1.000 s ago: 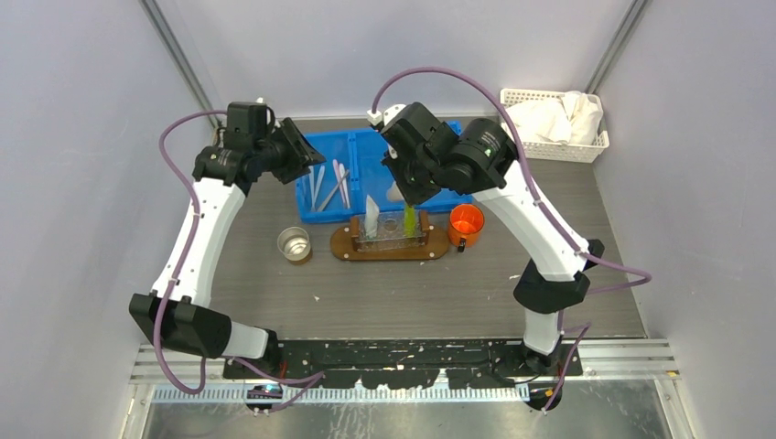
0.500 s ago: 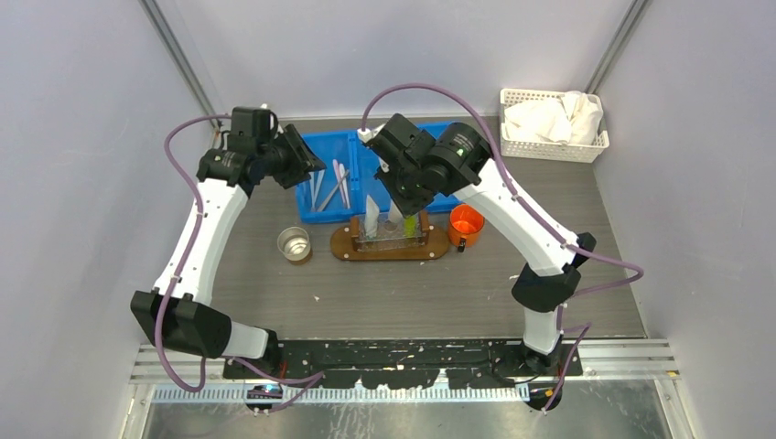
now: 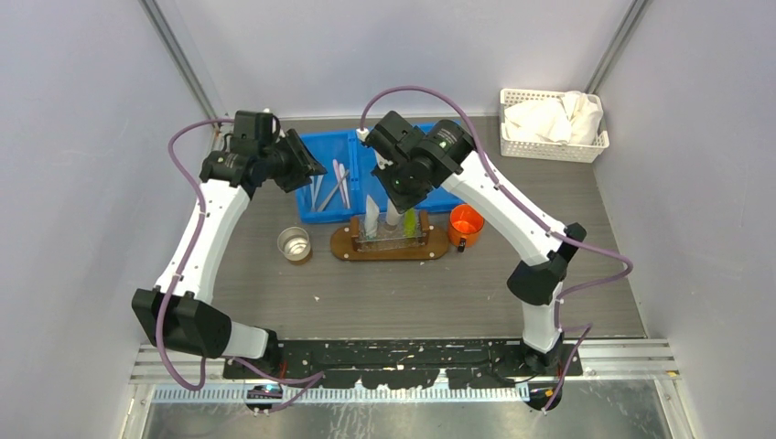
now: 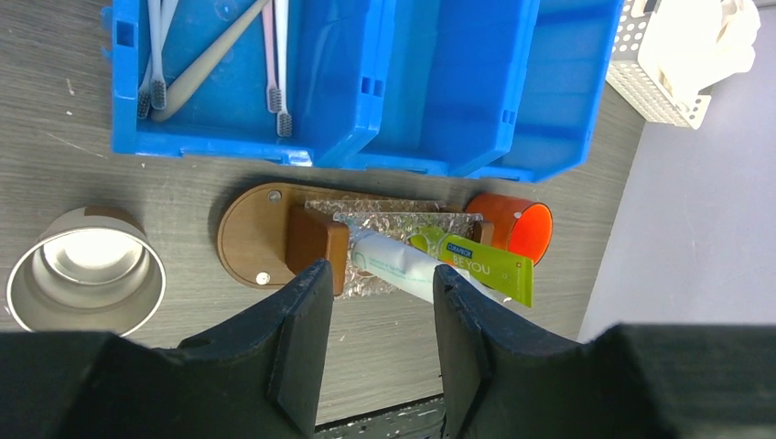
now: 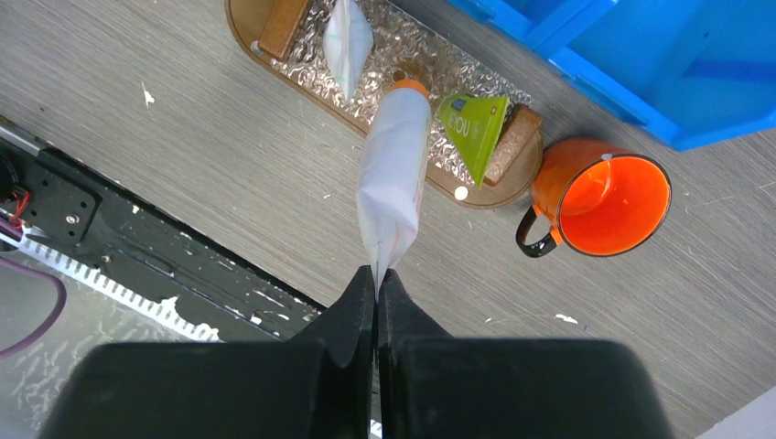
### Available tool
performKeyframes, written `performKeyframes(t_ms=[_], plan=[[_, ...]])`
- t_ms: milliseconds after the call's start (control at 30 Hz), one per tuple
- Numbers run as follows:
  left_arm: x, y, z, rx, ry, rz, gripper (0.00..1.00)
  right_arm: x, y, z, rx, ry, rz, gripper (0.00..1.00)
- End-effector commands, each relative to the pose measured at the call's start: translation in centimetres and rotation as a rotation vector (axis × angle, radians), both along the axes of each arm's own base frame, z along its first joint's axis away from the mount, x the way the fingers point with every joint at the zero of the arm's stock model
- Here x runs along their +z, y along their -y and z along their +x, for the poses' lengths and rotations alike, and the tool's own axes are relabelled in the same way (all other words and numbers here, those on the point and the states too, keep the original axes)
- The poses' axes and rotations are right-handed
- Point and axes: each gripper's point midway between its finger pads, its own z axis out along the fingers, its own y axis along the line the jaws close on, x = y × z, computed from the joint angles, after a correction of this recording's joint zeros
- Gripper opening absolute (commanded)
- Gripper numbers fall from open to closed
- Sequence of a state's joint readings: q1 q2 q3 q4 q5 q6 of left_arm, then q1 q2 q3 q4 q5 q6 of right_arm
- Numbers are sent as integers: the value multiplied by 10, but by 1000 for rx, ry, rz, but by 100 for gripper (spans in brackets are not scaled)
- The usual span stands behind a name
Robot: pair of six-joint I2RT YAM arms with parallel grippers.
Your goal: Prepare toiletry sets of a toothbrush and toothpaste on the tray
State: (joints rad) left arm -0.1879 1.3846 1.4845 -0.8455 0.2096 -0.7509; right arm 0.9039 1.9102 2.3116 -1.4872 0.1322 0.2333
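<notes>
The dark-brown oval tray (image 3: 346, 245) lies in front of the blue bin and carries a clear textured holder between two wooden blocks. A white toothpaste tube (image 3: 371, 216) and a yellow-green tube (image 3: 410, 222) stand in it. My right gripper (image 5: 377, 274) is shut on the crimped end of a third white tube (image 5: 393, 174), held upright with its cap end down just above the holder between the other two (image 5: 348, 37) (image 5: 474, 123). My left gripper (image 4: 380, 293) is open and empty, high over the bin's near edge. Toothbrushes (image 3: 329, 186) lie in the bin's left compartment.
The blue three-compartment bin (image 3: 359, 151) sits behind the tray. A metal cup (image 3: 294, 243) stands left of the tray and an orange mug (image 3: 465, 222) right of it. A white lattice basket (image 3: 552, 123) holding cloth is at the back right.
My right gripper has moved down with the white tube, bringing it upright between the two tubes on the tray. The left arm has barely shifted.
</notes>
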Motion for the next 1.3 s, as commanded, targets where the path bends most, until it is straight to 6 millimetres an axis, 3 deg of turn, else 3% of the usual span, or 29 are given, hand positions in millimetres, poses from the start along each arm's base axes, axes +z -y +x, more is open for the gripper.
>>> performKeyframes(t_ms=[0,667,1100,1267], plan=[[16,2,2,-20,74,-10,45,2,-10,12,24,13,58,1],[2,4,4,-20,52,-17,44,-26,-14,21,33,-41,65,1],[-1,6,6,-21,49,-25,42,-9,-9,30,26,9,94,1],[-2,6,6,-20,48,-25,42,-11,-8,32,22,12,103,1]])
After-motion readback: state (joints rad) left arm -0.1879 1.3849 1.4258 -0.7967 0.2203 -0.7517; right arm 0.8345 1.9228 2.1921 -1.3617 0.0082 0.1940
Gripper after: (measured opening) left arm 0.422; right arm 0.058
